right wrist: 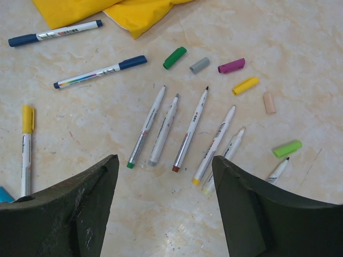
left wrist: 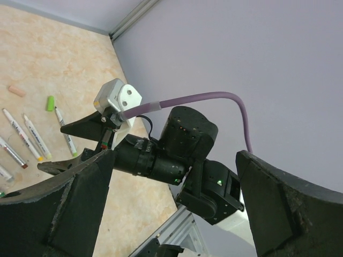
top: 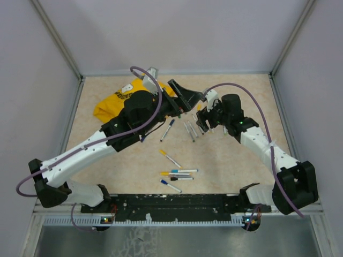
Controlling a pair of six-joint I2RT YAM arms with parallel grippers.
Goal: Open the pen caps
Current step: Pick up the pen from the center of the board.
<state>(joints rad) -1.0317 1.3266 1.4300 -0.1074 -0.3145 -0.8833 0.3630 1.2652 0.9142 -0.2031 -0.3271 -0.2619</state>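
Note:
My right gripper [right wrist: 163,171] is open and empty, hovering over a row of several uncapped pens [right wrist: 191,128] with white barrels. Loose pen caps lie beyond them: green [right wrist: 174,57], grey [right wrist: 199,65], magenta [right wrist: 231,66], yellow [right wrist: 245,85], peach [right wrist: 269,103] and light green [right wrist: 286,148]. Two blue-capped pens [right wrist: 102,71] and a yellow-capped pen [right wrist: 25,147] lie to the left. My left gripper [top: 185,97] is open and empty, raised above the table and facing the right arm [left wrist: 182,144]. The right gripper [top: 203,124] sits over the pen row [top: 190,131] in the top view.
A yellow T-shirt [top: 115,101] lies at the back left, and its edge shows in the right wrist view [right wrist: 107,10]. Several capped pens [top: 176,175] lie near the front centre. One blue-capped pen [top: 167,130] lies mid-table. Grey walls enclose the table.

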